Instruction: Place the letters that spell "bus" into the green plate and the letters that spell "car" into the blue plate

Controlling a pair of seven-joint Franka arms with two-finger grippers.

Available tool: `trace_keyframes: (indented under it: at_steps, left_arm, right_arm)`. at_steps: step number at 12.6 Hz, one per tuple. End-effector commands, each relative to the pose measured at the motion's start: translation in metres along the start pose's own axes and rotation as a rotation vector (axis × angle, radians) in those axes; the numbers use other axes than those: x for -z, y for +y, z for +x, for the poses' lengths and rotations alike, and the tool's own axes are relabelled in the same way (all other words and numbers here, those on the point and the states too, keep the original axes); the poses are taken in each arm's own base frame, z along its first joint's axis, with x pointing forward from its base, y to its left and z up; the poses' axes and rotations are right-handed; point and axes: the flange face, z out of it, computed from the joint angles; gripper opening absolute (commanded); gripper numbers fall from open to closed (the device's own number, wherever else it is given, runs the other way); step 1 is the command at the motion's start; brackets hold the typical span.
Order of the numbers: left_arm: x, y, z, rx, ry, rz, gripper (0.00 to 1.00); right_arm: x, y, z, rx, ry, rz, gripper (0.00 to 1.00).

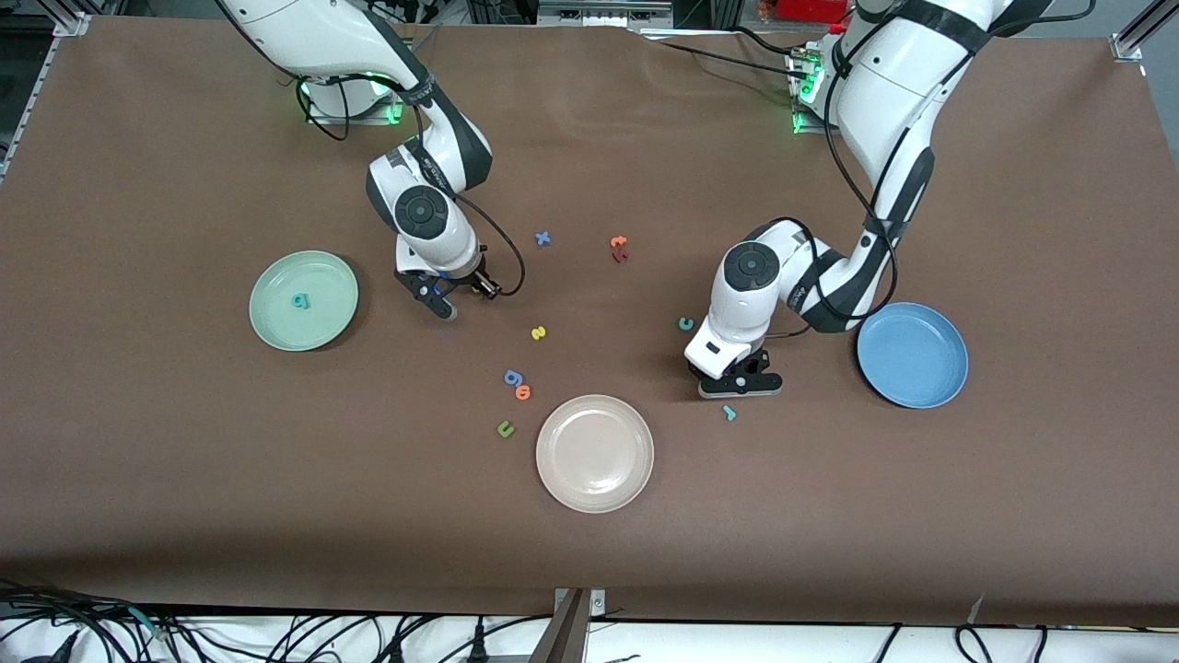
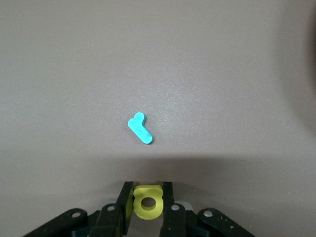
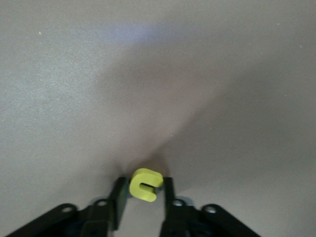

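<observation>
My left gripper (image 2: 147, 190) is shut on the yellow "a" (image 2: 147, 203), both fingers pressed to its sides, low over the table between the teal "c" (image 1: 685, 323) and the teal "r" (image 1: 729, 412) (image 2: 140, 129). My right gripper (image 3: 143, 183) is closing on the yellow "u" (image 3: 144, 185), low over the table beside the green plate (image 1: 322, 324). The teal "b" (image 1: 299, 300) lies in that plate. A yellow "s" (image 1: 539, 332) lies on the table toward the middle. The blue plate (image 1: 912, 368) holds nothing. In the front view the left gripper (image 1: 740, 385) and right gripper (image 1: 440, 300) hide their letters.
A cream-white plate (image 1: 594, 460) sits near the front camera. Beside it lie a blue "g" (image 1: 512, 378), an orange "o" (image 1: 523, 392) and a green "u" (image 1: 505, 428). A blue "x" (image 1: 543, 238) and an orange and red pair (image 1: 619, 247) lie toward the bases.
</observation>
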Motion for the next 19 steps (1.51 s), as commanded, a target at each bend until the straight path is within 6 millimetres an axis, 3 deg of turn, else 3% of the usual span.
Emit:
trace_keyframes:
  at_steps: [1, 2, 4, 6, 9, 12, 15, 17, 19]
  left_arm:
    - [-0.007, -0.024, 0.013, -0.110, 0.015, 0.037, 0.12]
    - [-0.003, -0.027, 0.017, -0.155, 0.023, 0.033, 0.12]
    - [0.005, -0.037, 0.026, -0.180, 0.040, 0.034, 0.12]
    - [0.011, -0.045, 0.031, -0.204, 0.046, 0.036, 0.12]
    - [0.019, -0.076, 0.044, -0.276, 0.040, 0.031, 0.12]
    - [0.035, -0.113, 0.052, -0.338, -0.003, -0.027, 0.14]
    - [0.049, -0.155, 0.056, -0.404, -0.057, -0.073, 0.18]
    - [0.058, -0.179, 0.053, -0.444, -0.100, -0.078, 0.18]
    - [0.064, -0.211, 0.051, -0.478, -0.164, -0.067, 0.18]
  right_arm:
    - [-0.005, 0.005, 0.001, 0.009, 0.023, -0.010, 0.19]
    - [-0.005, 0.005, 0.000, 0.011, 0.022, -0.011, 0.13]
    - [0.001, 0.004, 0.001, 0.018, 0.026, -0.009, 0.13]
    - [0.024, 0.003, 0.002, 0.063, 0.036, -0.036, 0.13]
    - [0.064, 0.026, 0.047, 0.204, 0.068, -0.130, 0.13]
    - [0.090, 0.070, 0.114, 0.350, 0.038, -0.202, 0.14]
    - [0.088, 0.126, 0.174, 0.437, -0.023, -0.251, 0.14]
    - [0.069, 0.165, 0.203, 0.470, -0.067, -0.270, 0.14]
    - [0.036, 0.186, 0.220, 0.464, -0.103, -0.262, 0.16]
